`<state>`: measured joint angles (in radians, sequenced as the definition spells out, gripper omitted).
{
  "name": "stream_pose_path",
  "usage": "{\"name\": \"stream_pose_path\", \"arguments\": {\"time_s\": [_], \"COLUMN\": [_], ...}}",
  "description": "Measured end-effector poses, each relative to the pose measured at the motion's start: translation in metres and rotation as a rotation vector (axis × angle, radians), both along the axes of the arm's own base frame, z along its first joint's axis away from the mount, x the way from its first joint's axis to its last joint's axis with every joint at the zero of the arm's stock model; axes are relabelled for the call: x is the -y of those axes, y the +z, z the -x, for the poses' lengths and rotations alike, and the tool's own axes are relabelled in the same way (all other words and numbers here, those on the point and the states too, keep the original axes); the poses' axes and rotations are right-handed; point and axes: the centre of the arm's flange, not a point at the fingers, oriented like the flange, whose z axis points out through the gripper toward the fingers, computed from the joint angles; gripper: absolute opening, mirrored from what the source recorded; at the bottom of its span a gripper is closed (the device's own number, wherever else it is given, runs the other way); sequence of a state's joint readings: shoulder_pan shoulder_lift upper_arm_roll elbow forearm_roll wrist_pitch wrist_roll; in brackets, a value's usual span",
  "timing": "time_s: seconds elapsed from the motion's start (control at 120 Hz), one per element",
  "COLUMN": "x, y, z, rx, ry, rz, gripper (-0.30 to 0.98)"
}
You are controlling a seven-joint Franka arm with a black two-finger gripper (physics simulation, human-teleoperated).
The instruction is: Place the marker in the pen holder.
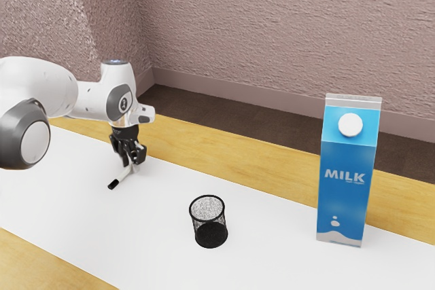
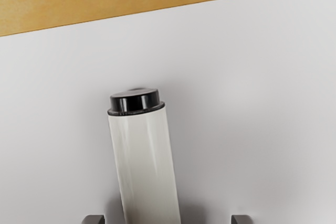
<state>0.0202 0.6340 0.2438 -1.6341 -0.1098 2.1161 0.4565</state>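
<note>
Evidently a table scene with one legible label: MILK, in pale capitals across the face of a blue carton point(image 1: 343, 198). A smaller line sits just beneath the word, too small to read. Below that, white drop shapes and a white wavy band at the foot; round white cap point(image 1: 350, 125) on the sloped top. Carton upright, towards the exterior view's right.

Marker point(image 1: 124, 175): lying on the white surface point(image 1: 272, 242), towards the exterior view's left. Pale body, black at both ends; one black end points out from under the hand, toward the exterior camera. The wrist view gives the other end close up, a stepped black plug point(image 2: 135, 100) on the glossy pale barrel.

Gripper point(image 1: 134, 161): low, directly over the marker. Claw spread, its fingertips point(image 2: 93, 220) to either side of the barrel, a strip of white surface visible between each one and the marker. Nothing pinched.

Pen holder point(image 1: 211, 236): black mesh cup, upright, mouth up, on the same white surface, between the marker and the carton and well apart from both. Marker lies outside it.

Surroundings: yellowish wood strip point(image 1: 204, 144) along the white surface's far edge; rough pinkish wall point(image 1: 272, 25) behind, dark floor point(image 1: 231, 110) at its base.
</note>
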Motion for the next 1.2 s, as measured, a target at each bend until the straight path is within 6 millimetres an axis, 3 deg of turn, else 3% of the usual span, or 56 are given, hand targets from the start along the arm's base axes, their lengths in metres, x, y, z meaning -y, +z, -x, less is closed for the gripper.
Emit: {"name": "stream_pose_path", "arguments": {"time_s": [0.558, 0.692, 0.8, 0.942, 1.075, 1.2], "x": [0.001, 0.007, 0.021, 0.067, 0.135, 0.211], "y": [0.002, 0.022, 0.049, 0.111, 0.158, 0.185], "z": [-0.003, -0.005, -0.002, 0.024, 0.055, 0.077], "rx": [0.013, 0.048, 0.094, 0.198, 0.335, 0.444], "ry": [-0.018, -0.025, -0.033, -0.080, -0.167, -0.260], "rz": [-0.003, -0.006, 0.011, 0.054, 0.087, 0.126], "gripper": [-0.03, -0.07, -0.09, -0.10, -0.10, -0.10]}}
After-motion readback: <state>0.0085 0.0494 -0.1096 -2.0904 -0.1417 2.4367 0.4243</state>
